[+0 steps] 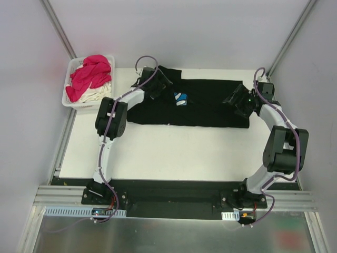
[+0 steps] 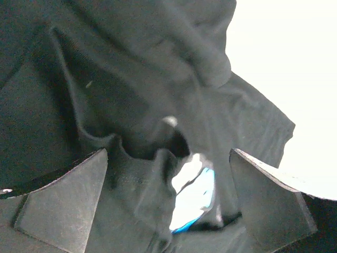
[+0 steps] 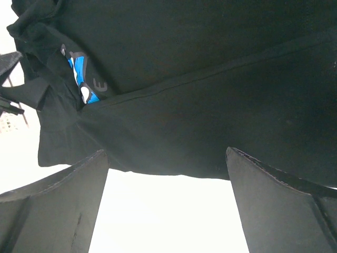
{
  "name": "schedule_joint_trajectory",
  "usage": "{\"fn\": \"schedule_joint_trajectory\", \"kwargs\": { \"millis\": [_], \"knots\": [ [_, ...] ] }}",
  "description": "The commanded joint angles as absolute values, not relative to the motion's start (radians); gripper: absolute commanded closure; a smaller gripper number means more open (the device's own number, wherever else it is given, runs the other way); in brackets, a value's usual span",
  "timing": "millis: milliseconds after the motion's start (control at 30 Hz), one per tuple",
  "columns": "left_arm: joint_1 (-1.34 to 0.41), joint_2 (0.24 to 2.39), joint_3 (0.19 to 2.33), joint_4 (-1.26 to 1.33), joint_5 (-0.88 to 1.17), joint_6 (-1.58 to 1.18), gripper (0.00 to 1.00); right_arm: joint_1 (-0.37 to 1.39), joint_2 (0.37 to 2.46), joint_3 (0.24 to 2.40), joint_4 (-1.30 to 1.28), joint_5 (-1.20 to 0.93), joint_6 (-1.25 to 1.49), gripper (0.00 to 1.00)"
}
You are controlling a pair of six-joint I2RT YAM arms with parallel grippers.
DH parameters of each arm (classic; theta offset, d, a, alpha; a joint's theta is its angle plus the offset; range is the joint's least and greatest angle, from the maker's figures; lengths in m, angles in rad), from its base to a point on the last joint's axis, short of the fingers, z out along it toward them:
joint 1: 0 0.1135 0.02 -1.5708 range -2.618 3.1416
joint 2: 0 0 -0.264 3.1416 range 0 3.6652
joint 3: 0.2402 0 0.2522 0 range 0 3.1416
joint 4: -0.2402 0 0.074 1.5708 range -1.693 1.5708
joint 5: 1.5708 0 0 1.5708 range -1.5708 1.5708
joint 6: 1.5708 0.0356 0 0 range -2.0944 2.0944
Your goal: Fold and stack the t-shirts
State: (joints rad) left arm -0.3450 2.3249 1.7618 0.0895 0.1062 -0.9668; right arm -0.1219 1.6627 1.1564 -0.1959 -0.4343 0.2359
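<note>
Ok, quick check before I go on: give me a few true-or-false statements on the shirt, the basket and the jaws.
1. The black t-shirt lies on the table. True.
2. The left jaws and right jaws both stand open. True.
3. The right jaws grip the shirt's hem. False: they are open, holding nothing.
4. The basket is empty. False: it holds pink and cream t-shirts.
5. The basket sits at the far right. False: far left.

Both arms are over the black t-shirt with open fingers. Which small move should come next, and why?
The left fingers stand open over bunched folds of the black t-shirt, the right fingers open over its opposite edge; neither pair holds anything. So probably lower both and close on the cloth, since folding needs a grip first.
</note>
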Motion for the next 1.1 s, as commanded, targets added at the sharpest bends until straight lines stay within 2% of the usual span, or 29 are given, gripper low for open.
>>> {"fn": "schedule_joint_trajectory", "kwargs": {
  "millis": [0,133,300,400,467,600,833,1067],
  "knots": [
    [-0.337,2.396,1.896,0.192,0.143,-0.968,0.01,-0.117,1.667,1.209,-0.192,-0.451,0.258,0.04],
    [-0.339,2.433,2.000,0.206,0.147,-0.963,0.01,-0.100,1.678,1.207,-0.183,-0.449,0.258,0.04],
    [-0.328,2.386,1.994,0.151,0.138,-0.916,0.01,-0.095,1.735,1.236,-0.178,-0.449,0.256,0.04],
    [-0.304,2.202,1.863,0.039,0.091,-0.843,0.01,-0.095,1.759,1.284,-0.184,-0.449,0.236,0.04],
    [-0.293,2.018,1.686,0.031,0.034,-0.790,0.01,-0.095,1.785,1.345,-0.224,-0.436,0.196,0.04],
    [-0.290,1.815,1.473,0.020,0.018,-0.704,0.01,-0.094,1.830,1.414,-0.279,-0.413,0.170,0.04],
    [-0.290,1.741,1.278,-0.035,0.049,-0.759,0.01,-0.086,1.812,1.335,-0.286,-0.365,0.222,0.04],
    [-0.276,1.798,1.253,-0.048,0.080,-0.718,0.01,-0.083,1.805,1.262,-0.301,-0.328,0.170,0.04]
  ]
}}
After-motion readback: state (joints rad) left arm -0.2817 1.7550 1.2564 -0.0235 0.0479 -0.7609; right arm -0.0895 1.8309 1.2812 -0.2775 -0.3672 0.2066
